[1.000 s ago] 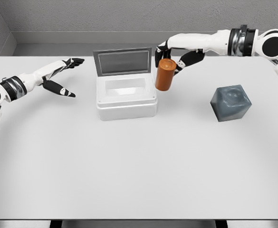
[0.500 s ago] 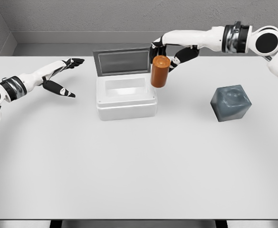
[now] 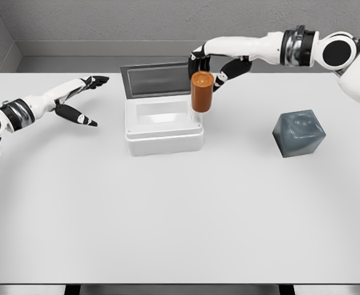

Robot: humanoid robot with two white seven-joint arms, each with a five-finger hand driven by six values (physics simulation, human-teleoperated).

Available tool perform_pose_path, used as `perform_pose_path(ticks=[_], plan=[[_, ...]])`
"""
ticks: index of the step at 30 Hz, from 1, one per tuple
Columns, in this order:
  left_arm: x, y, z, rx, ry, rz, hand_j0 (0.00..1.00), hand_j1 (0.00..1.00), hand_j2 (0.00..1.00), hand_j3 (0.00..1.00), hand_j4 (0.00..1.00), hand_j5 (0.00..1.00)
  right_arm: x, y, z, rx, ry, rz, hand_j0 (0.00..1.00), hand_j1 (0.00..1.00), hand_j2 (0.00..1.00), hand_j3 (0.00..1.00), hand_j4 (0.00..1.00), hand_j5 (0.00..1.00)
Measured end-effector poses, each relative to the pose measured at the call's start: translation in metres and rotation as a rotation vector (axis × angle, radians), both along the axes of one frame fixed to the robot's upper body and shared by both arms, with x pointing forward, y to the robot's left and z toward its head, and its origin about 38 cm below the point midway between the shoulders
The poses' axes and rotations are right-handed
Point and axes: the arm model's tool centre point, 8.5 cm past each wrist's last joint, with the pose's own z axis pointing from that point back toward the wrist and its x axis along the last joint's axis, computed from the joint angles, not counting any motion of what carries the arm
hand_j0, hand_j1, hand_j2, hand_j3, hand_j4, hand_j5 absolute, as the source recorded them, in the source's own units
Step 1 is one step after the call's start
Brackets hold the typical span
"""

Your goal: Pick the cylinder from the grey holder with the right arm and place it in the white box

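Gripping the orange cylinder [image 3: 202, 91] upright, the right hand [image 3: 209, 64] clamps it above the white box [image 3: 163, 126] rim for release.

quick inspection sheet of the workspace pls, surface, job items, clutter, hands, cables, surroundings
surface: white table, bare in front.
job's things: orange cylinder upright in the air, at the right rim of the white box, not inside it. Box lid stands open at the back. Grey holder sits empty on the right.
clutter: nothing seen.
hands: right hand grips the cylinder from above and behind. Left hand hovers left of the box, fingers spread, holding nothing.
cables: nothing seen.
surroundings: grey wall behind the table, table legs at the bottom edge.
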Motion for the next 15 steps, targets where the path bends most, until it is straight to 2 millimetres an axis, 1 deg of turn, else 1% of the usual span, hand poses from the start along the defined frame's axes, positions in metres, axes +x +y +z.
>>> perform_pose_path(ticks=[15], plan=[[-0.0004,0.0001,-0.0009,0.0,0.002,0.0,1.0,1.0,1.0,1.0,1.0,1.0,0.0058,0.0104,0.0,0.001,0.002,-0.003,0.39,0.39,0.39,0.39,0.39,0.39]])
